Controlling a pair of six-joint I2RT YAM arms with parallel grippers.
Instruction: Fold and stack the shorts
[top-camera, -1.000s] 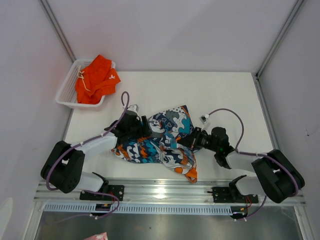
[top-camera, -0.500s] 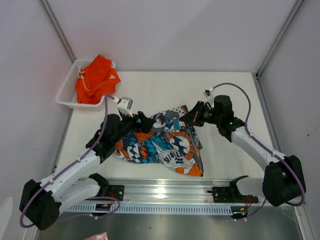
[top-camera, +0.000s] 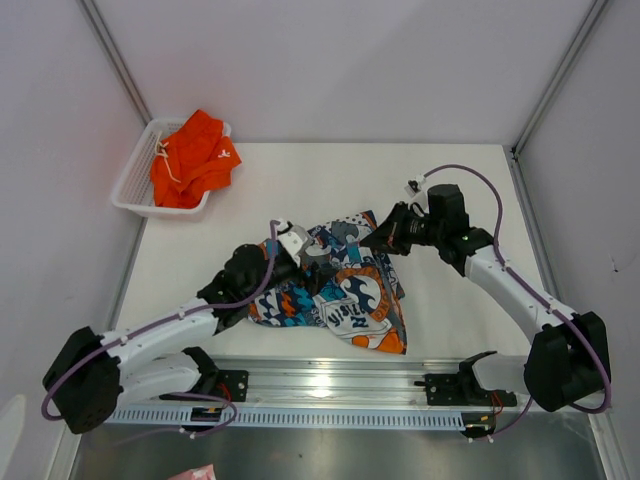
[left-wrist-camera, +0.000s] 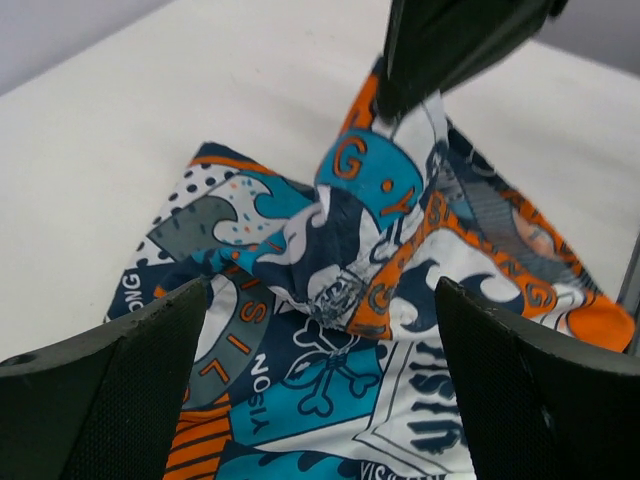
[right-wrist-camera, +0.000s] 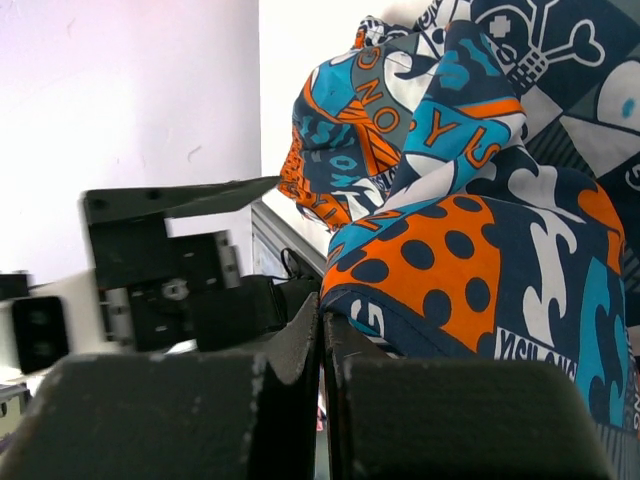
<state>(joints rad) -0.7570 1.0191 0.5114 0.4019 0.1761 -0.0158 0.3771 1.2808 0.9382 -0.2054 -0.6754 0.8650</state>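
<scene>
Right gripper (top-camera: 378, 238) clamped on a lifted edge of the crumpled blue-teal-orange-white printed cloth shorts (top-camera: 345, 300); left gripper (left-wrist-camera: 320, 295), jaws wide, should take the opposite edge and spread it flat.

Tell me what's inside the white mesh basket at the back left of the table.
The white mesh basket holds the orange shorts, bunched up, with a white drawstring showing and some cloth spilling over one rim. Whatever may lie beneath the shorts is covered.
</scene>
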